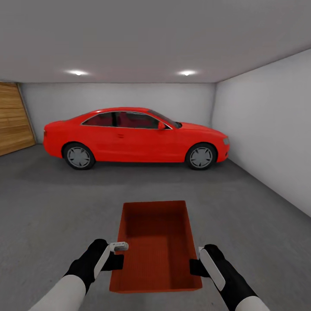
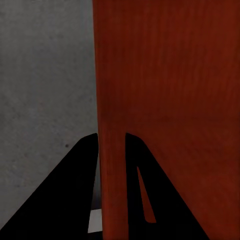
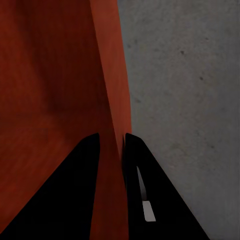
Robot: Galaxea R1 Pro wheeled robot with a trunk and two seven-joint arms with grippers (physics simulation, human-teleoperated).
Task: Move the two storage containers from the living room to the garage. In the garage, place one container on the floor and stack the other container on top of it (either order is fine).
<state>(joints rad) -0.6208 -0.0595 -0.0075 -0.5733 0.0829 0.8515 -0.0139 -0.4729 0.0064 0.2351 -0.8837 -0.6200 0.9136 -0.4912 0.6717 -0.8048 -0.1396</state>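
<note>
One orange-red storage container (image 1: 156, 244) is in front of me in the garage, over the dark grey concrete floor (image 1: 52, 207), its open top facing up and its inside empty. My left gripper (image 1: 115, 259) is shut on its left wall and my right gripper (image 1: 196, 265) on its right wall. In the left wrist view the black fingers (image 2: 75, 190) of the left gripper (image 2: 111, 150) pinch the container's wall (image 2: 170, 75). The right wrist view shows the right gripper (image 3: 111, 145) clamped on the container's wall (image 3: 50, 75). I cannot tell whether the container touches the floor. The other container is out of view.
A red car (image 1: 134, 138) is parked across the back of the garage. A door of horizontal wooden planks (image 1: 13, 119) is at the far left and a plain white wall (image 1: 268, 129) runs along the right. Open concrete lies between me and the car.
</note>
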